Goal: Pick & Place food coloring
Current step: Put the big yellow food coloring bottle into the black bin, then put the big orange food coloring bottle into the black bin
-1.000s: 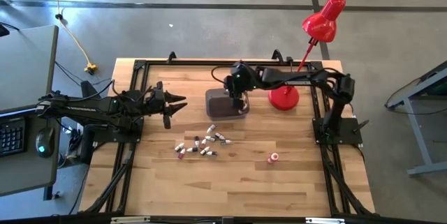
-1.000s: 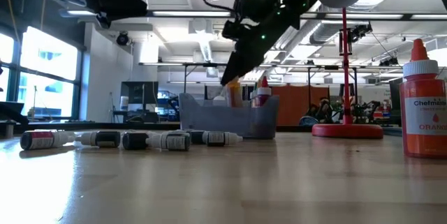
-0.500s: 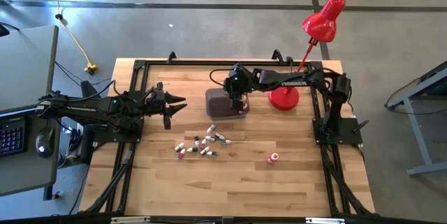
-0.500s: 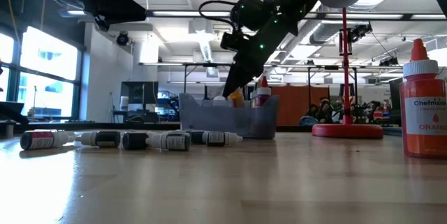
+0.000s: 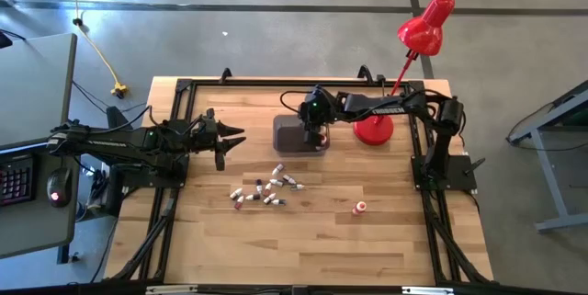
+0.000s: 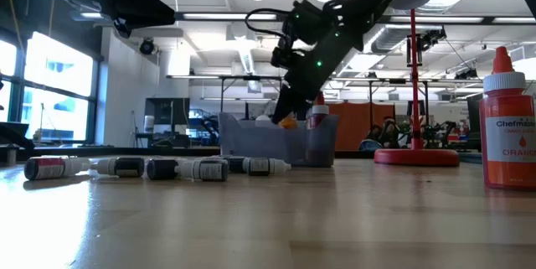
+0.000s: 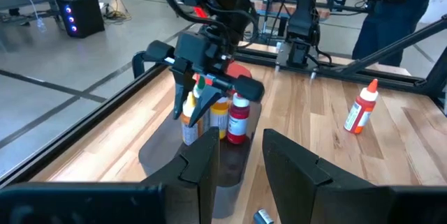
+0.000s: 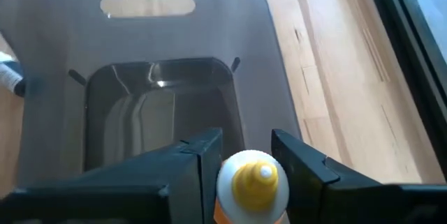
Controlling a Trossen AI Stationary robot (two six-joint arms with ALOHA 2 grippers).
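Over the grey bin [image 5: 296,134], the right gripper [image 8: 246,155] clamps a yellow-capped bottle [image 8: 253,185] while the left gripper [image 5: 234,139] waits half-open near the table's left side.

Bright ceiling lights, window glare, blurry foregrnd.

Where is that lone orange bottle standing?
The orange bottle stands alone on the table's right side in the high view, right of the scattered vials, nearer the front edge.

Slim vials [image 5: 265,190] lying scattered mid-table, orange bottle [image 5: 360,208] upright apart, 3 bottles [image 7: 213,116] in bin
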